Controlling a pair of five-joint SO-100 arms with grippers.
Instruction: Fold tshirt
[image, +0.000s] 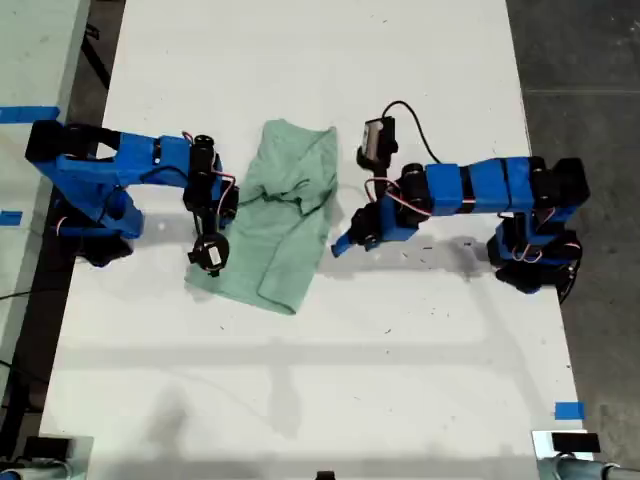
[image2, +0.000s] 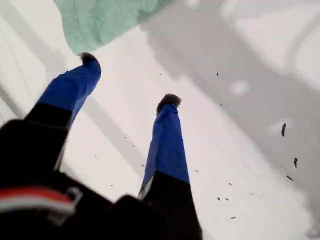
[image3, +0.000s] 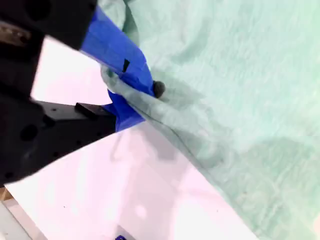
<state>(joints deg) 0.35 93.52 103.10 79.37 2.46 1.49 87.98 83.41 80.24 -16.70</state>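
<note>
Firmly around the tshirt (image3: 235, 100), second jaws.

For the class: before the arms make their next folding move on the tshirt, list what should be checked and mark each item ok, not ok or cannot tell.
1. My second gripper has cloth between its jaws: ok, a fold of the tshirt edge is pinched.
2. My first gripper is open and empty: ok; one tip sits at the tshirt's edge, nothing held.
3. Tshirt lies flat: not ok, it is bunched and creased around the middle.
4. Table free of other things beside the tshirt: ok in the exterior view.
5. Grip on a hem or a sleeve: cannot tell.
</note>
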